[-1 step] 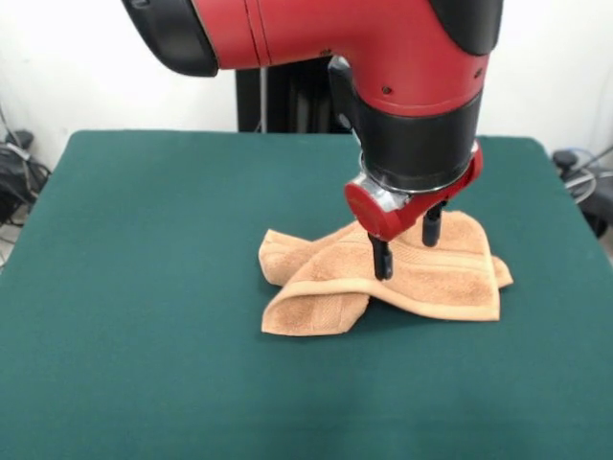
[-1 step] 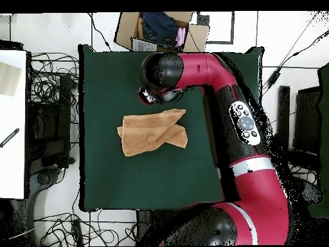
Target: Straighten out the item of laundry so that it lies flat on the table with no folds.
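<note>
1. Towel point(image 1: 402, 278) sits folded over itself, bunched up, around the middle of the green table point(image 1: 144, 287).
2. Gripper point(image 1: 407, 251) hangs higher up, off to one side of it, fingers apart, nothing clamped between them.

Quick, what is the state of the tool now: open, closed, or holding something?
Tool: open, fingers apart off to one side of the towel, holding nothing.

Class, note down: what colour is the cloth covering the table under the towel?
Dark green, plain with no pattern; the table shows it best in the front view.
</note>
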Tool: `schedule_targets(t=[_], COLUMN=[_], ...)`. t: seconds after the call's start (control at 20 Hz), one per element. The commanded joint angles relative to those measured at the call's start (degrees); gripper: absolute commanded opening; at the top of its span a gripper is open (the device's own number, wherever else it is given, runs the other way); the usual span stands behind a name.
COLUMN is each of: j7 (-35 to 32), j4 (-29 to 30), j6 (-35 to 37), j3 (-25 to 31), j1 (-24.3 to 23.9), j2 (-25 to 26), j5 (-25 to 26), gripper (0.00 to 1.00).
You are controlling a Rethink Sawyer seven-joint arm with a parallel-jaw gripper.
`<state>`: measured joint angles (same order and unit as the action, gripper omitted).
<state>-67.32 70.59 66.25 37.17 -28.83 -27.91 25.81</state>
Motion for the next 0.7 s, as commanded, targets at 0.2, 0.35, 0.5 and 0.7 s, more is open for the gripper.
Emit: schedule_targets(t=[0.2,0.35,0.5,0.7], j7=[-1.8,-6.5,-11.0,-12.1], j4=[10.4,12.9,15.2,16.5], j6=[-10.2,-14.9,-18.6,-20.5], j3=[-0.4,-2.2,-4.6,-6.2], j1=[-1.6,-1.4,-0.6,0.0], j2=[-3.1,-3.9,-5.0,-6.0], j5=[0.2,0.8,1.2,0.6], gripper=[1.0,1.0,1.0,1.0])
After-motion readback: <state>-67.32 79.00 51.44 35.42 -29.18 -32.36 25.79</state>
